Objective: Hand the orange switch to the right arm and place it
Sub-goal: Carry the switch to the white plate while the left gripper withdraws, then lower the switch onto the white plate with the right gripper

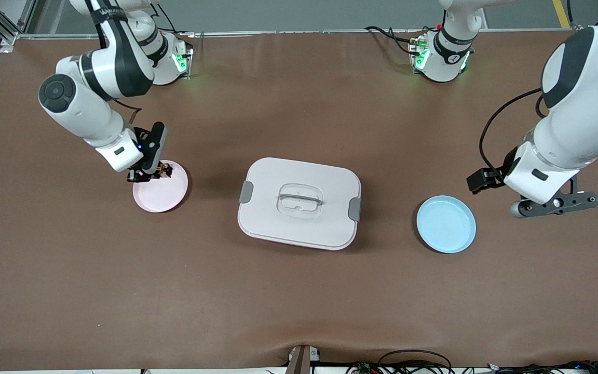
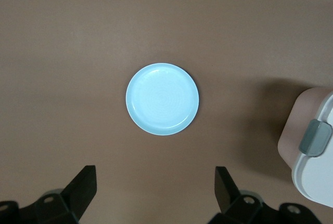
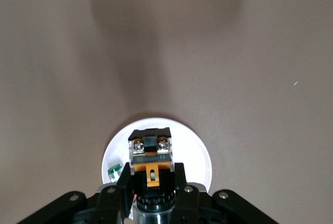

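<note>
The orange switch (image 3: 151, 156) sits clamped in the right hand (image 1: 146, 174), high over the pink plate (image 1: 164, 195), so the handover looks done and only the lowering and release are left. The left hand (image 2: 156, 195) waits with fingers apart near the blue plate (image 1: 446, 224).

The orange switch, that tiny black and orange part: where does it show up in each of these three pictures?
Front view: the orange switch sits in the right gripper, over the pink plate.
Left wrist view: not in it; only the blue plate and a corner of the white box.
Right wrist view: low in the middle, between the fingers.
Shared landmark: the pink plate.
</note>
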